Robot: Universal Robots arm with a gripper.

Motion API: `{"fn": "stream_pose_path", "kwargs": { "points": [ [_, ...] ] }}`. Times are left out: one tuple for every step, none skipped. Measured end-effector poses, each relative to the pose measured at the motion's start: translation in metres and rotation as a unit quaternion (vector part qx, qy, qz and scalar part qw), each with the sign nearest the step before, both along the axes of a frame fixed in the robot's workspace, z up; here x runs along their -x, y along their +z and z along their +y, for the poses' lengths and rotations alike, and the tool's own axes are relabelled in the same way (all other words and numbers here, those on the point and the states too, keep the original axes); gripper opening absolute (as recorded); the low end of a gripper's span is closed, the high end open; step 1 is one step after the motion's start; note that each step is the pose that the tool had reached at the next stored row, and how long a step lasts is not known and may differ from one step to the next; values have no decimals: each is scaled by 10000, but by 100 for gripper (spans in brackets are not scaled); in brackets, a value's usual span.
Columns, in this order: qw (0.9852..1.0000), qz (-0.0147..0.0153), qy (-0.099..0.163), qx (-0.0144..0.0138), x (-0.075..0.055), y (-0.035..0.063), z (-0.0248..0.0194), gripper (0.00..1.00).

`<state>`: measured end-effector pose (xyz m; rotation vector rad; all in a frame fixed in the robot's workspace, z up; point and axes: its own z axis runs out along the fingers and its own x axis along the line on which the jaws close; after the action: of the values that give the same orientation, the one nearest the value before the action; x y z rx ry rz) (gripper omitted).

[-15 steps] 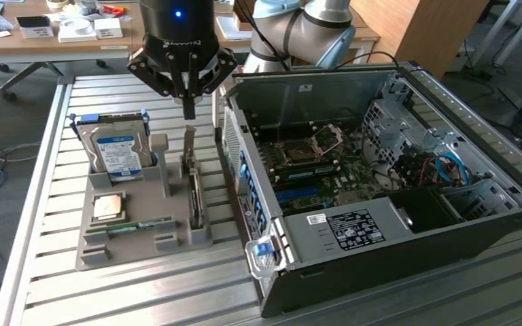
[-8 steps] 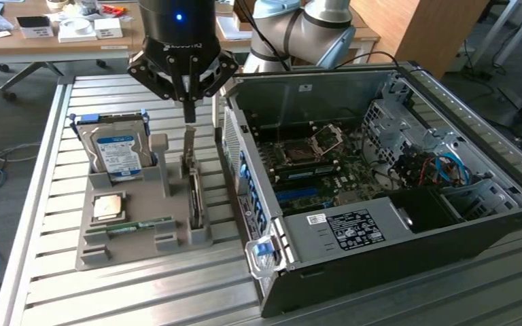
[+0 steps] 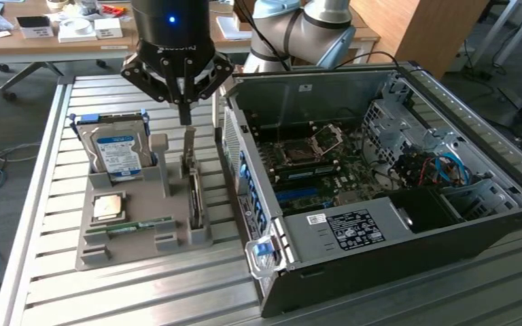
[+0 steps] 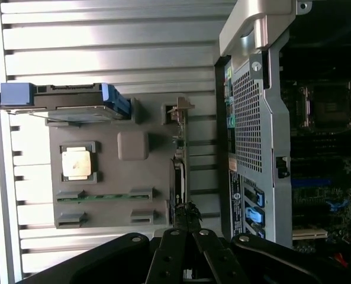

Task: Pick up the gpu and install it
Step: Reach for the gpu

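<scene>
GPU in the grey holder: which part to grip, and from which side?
Grip the gpu by its upper edge, coming straight down. It stands on edge in a slot of the holder, both flat faces free, so a pinch across its thickness fits. The case stands close beside it.

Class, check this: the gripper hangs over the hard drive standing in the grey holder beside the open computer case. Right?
Not quite. The exterior view shows the gripper over the gpu, not the hard drive, in the grey holder.
</scene>
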<state>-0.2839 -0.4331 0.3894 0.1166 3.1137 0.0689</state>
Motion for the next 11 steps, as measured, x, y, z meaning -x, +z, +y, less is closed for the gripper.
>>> {"fn": "stream_pose_path", "kwargs": {
  "points": [
    [10000, 0, 0, 0, 10, -3, 0, 11],
    [10000, 0, 0, 0, 18, -6, 0, 11],
    [10000, 0, 0, 0, 23, -7, 0, 11],
    [10000, 0, 1, 0, 24, -6, 0, 11],
    [10000, 0, 1, 0, 24, -6, 0, 11],
    [10000, 0, 1, 0, 24, -6, 0, 11],
    [10000, 0, 1, 0, 25, -6, 0, 11],
    [10000, 0, 0, 1, 31, -6, 0, 11],
    [10000, 1, -1, 1, 37, -6, 0, 11],
    [10000, 0, 0, 0, 37, -7, 0, 11],
    [10000, 0, 1, 0, 38, -7, 0, 11]
  ]
}}
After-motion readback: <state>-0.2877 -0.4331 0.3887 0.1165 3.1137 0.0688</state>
